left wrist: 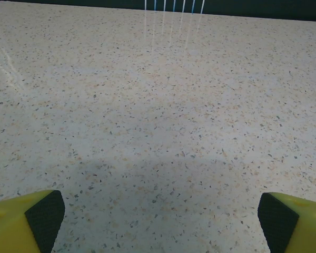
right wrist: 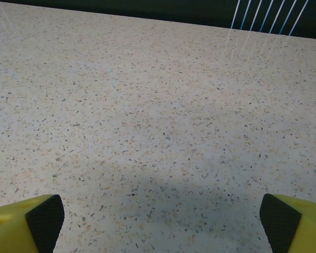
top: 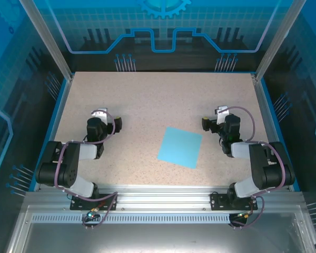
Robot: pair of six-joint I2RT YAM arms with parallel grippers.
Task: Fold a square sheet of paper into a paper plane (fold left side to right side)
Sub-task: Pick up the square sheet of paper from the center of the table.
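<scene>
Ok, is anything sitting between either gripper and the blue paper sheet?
Nothing visible does. The square sheet of paper lies flat between the arms, closer to the right gripper. Only bare table separates it from that gripper and from the left gripper.

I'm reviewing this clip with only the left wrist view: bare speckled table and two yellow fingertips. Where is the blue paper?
Observer: The square sheet of paper lies flat and unfolded on the table, right of centre and slightly askew.
Operator: Which arm is nearer?
Observer: The right gripper is nearer. It sits just beyond the sheet's far right corner, not touching it.
Operator: Is it open?
Observer: Yes, its fingers stand wide apart over bare table.
</scene>
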